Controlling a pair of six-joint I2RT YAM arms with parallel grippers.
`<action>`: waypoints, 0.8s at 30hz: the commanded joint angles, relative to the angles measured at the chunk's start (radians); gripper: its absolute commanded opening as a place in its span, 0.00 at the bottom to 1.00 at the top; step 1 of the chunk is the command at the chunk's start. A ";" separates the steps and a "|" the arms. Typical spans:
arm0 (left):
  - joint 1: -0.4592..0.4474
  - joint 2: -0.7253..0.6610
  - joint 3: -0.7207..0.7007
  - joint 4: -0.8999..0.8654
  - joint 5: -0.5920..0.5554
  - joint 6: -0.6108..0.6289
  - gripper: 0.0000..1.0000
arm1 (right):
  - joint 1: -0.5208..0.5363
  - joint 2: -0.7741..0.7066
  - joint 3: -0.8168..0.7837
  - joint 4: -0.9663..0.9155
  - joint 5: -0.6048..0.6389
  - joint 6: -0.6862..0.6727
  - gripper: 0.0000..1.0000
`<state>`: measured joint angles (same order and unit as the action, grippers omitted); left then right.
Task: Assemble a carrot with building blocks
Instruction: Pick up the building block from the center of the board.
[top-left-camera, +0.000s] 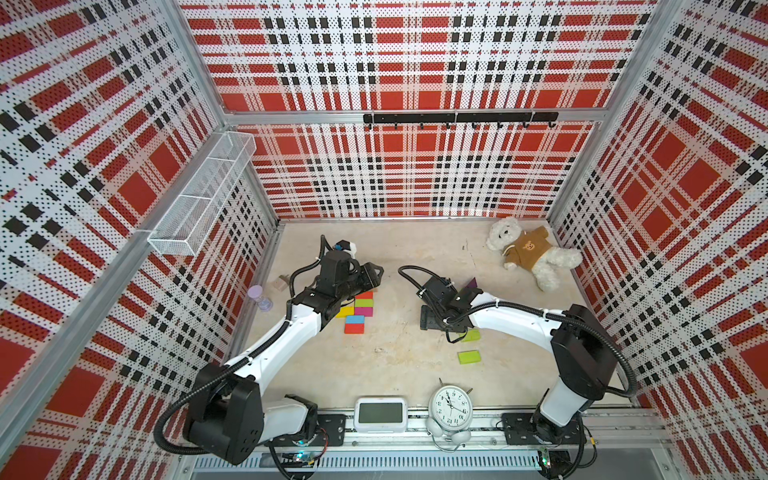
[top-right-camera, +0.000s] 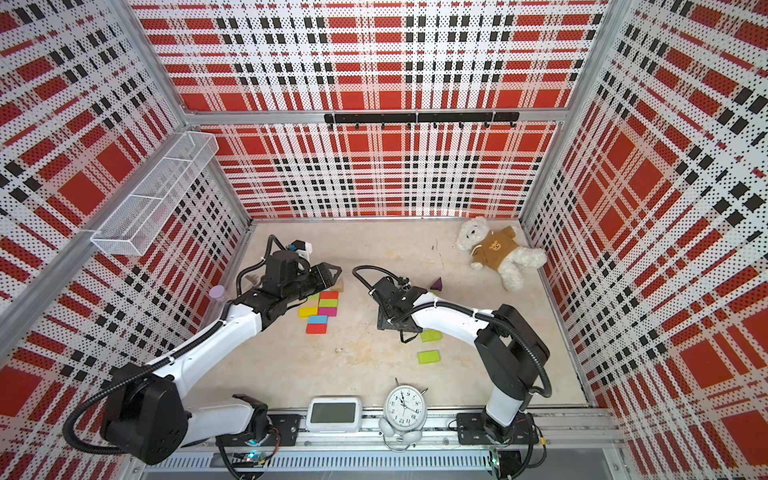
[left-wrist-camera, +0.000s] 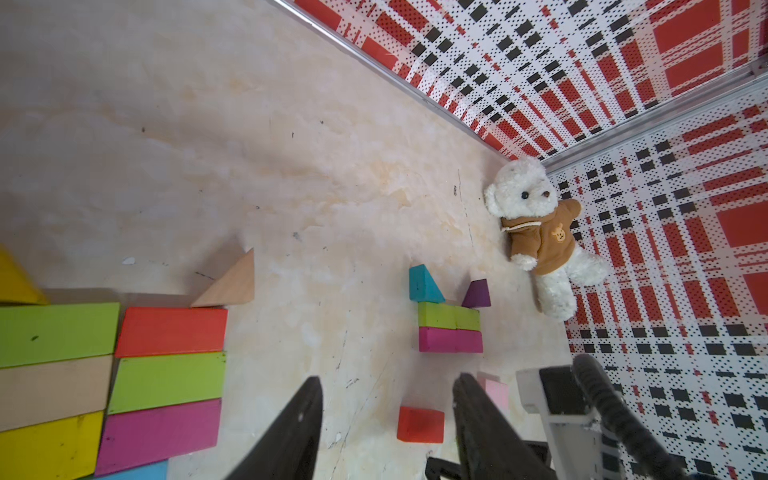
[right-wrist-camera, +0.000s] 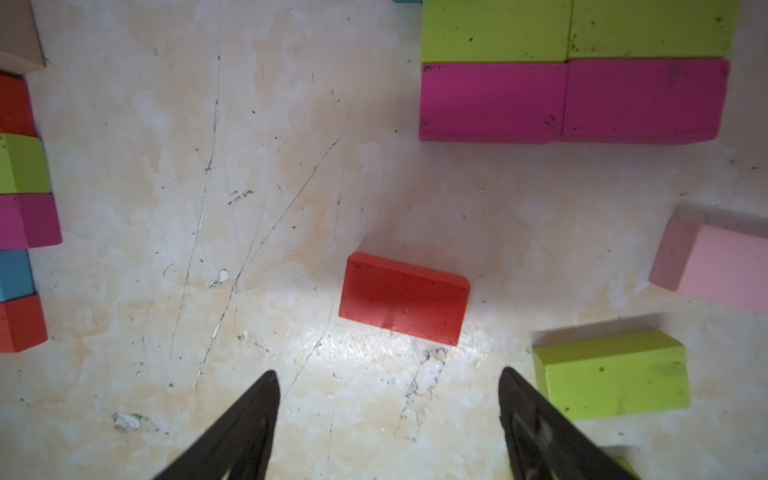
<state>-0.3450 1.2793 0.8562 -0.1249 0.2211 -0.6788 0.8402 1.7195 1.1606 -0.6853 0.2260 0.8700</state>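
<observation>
A cluster of building blocks (top-left-camera: 358, 311) lies flat at centre left: lime, red-orange (left-wrist-camera: 172, 331), magenta, wood, yellow and blue bricks, with a wood wedge (left-wrist-camera: 228, 282) beside them. Further right, lime (left-wrist-camera: 449, 316) and magenta (right-wrist-camera: 573, 102) bricks lie under a teal wedge (left-wrist-camera: 424, 284) and a purple wedge (top-left-camera: 471, 284). A lone red-orange brick (right-wrist-camera: 405, 297) lies just ahead of my right gripper (right-wrist-camera: 386, 374), which is open and empty. A pink brick (right-wrist-camera: 723, 270) and a lime brick (right-wrist-camera: 615, 374) lie beside it. My left gripper (left-wrist-camera: 386, 380) hangs open over bare table beside the cluster.
A teddy bear (top-left-camera: 532, 253) lies in the back right corner. An alarm clock (top-left-camera: 451, 405) and a digital clock (top-left-camera: 380, 414) stand at the front edge. A lilac hourglass (top-left-camera: 259, 298) and a beige cube (top-left-camera: 282, 284) sit by the left wall. Another lime brick (top-left-camera: 469, 356) lies front right.
</observation>
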 joint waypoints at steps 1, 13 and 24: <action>0.021 -0.019 -0.016 -0.002 0.033 0.012 0.55 | 0.002 0.035 0.034 -0.014 0.042 0.058 0.85; 0.065 0.008 -0.026 0.017 0.081 0.019 0.55 | 0.002 0.131 0.048 0.012 0.013 0.094 0.74; 0.069 0.030 -0.026 0.025 0.098 0.017 0.55 | 0.000 0.170 0.070 0.010 0.038 0.079 0.69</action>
<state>-0.2817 1.3010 0.8379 -0.1207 0.3077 -0.6720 0.8402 1.8664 1.2003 -0.6804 0.2379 0.9360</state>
